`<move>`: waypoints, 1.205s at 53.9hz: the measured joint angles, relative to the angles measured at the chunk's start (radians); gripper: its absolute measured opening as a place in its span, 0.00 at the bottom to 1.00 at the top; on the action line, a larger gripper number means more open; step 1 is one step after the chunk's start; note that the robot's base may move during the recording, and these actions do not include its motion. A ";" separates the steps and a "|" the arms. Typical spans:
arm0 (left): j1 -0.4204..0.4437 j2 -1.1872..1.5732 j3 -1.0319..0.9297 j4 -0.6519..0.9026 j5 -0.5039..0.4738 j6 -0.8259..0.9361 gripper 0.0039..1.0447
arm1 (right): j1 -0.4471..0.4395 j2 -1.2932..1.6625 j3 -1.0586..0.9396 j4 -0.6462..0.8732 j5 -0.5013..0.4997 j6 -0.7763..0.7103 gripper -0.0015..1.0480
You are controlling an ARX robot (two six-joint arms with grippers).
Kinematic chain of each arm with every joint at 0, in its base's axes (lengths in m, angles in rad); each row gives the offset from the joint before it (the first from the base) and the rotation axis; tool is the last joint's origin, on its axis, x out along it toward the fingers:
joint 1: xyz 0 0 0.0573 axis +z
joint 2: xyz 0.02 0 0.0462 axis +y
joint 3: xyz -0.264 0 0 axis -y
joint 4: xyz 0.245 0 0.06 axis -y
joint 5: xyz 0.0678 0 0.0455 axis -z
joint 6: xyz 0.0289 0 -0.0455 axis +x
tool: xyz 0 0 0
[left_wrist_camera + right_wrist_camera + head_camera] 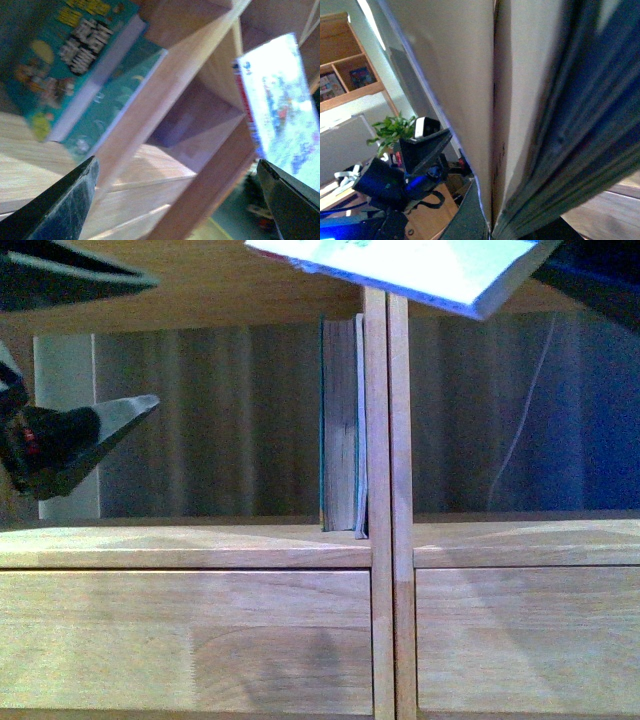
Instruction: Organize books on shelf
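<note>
Showing cover wrist-side only: green book [55,65]

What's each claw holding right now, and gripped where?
Right claw holds the pale book by its right-hand end in the front view; exact contact is cropped. Left claw is open and empty.

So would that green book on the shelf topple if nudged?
Likely not toward the shelf divider: the green book stands against a thinner book there. Its other side is unsupported, so a push that way might tip it. Its thick page block suggests stiffness.
</note>
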 joint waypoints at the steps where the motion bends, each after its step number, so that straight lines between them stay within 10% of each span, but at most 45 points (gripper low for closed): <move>1: -0.007 0.002 0.000 0.014 0.000 -0.019 0.93 | 0.006 0.005 0.002 0.001 0.003 0.000 0.07; 41: -0.195 0.010 -0.005 0.239 -0.111 -0.259 0.93 | 0.262 0.158 0.037 0.141 0.019 0.290 0.07; 55: -0.194 0.010 -0.005 0.239 -0.118 -0.262 0.51 | 0.282 0.186 0.037 0.164 0.035 0.406 0.08; 65: -0.192 0.012 -0.006 0.238 -0.117 -0.276 0.19 | 0.293 0.183 0.037 0.163 0.034 0.411 0.41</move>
